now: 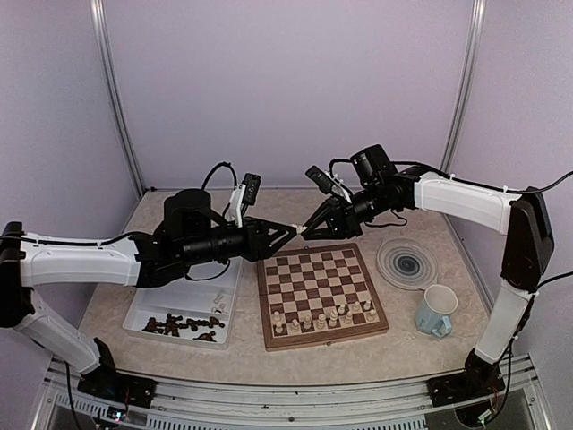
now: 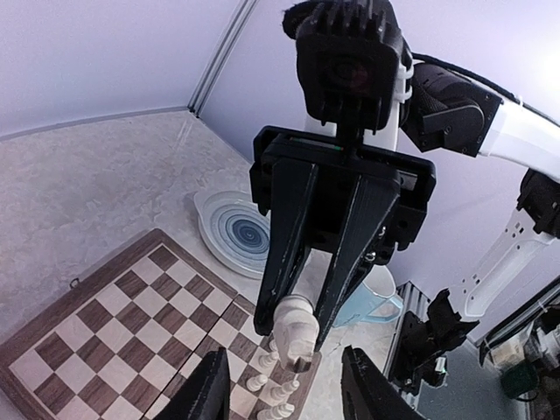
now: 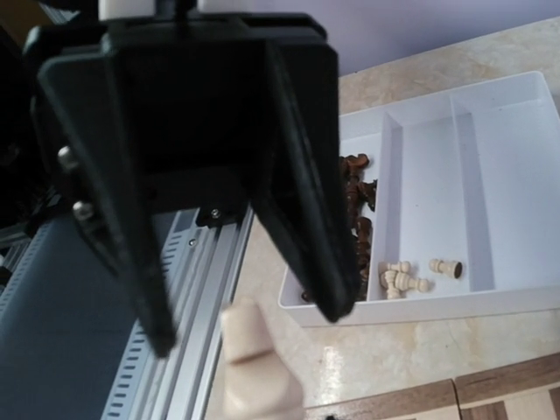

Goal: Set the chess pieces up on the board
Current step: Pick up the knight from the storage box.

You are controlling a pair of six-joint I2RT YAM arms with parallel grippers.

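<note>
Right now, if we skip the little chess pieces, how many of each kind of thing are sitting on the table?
chessboard: 1
tray: 1
plate: 1
mug: 1
Total: 4

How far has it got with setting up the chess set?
Partly done. Done: a group of pale pieces stands on the board's near rows. In hand: the right gripper pinches one pale piece in the air above the board's far edge, with the open left gripper facing it. Left: the dark pieces and a few loose pale pieces lie in the white tray; the far rows are bare.
</note>
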